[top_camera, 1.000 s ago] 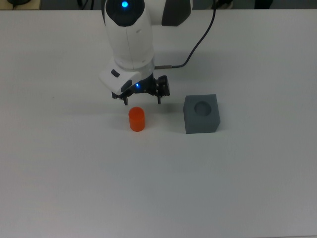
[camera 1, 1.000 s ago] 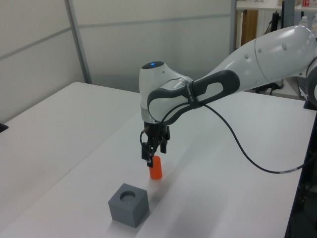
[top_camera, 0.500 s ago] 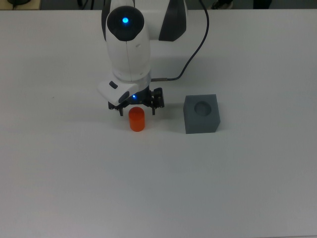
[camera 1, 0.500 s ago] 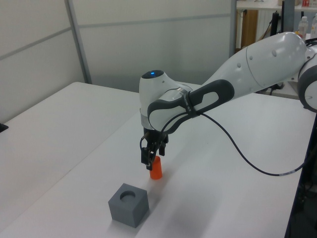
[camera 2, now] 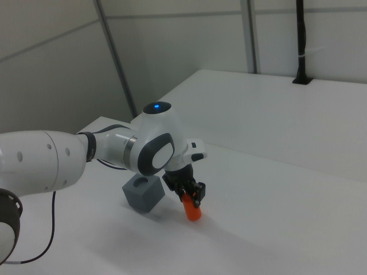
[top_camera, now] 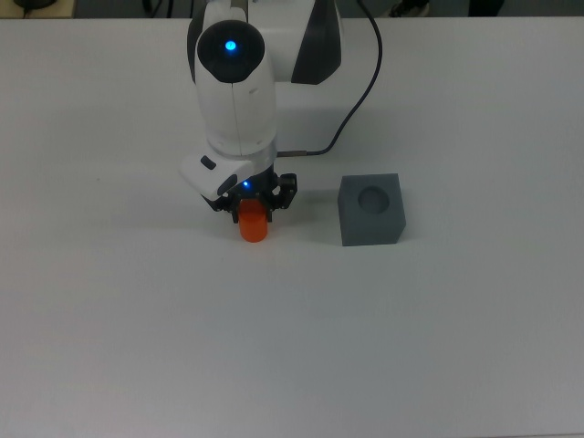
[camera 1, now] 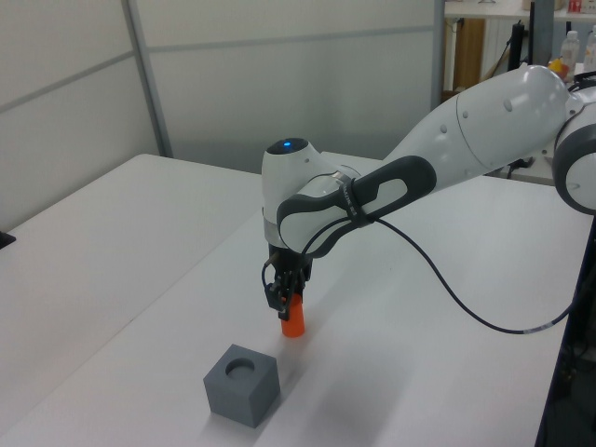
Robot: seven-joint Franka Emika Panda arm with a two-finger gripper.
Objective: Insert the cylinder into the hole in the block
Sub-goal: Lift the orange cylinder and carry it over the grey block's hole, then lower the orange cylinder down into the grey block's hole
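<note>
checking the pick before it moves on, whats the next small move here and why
Probably close the fingers on the orange cylinder. The gripper sits low over the cylinder's top, with a finger on either side in the top view, and the cylinder stands upright on the table. The block sits apart, at the top view's right, its hole facing up and unfilled, so a grasp comes before any carry.
</note>
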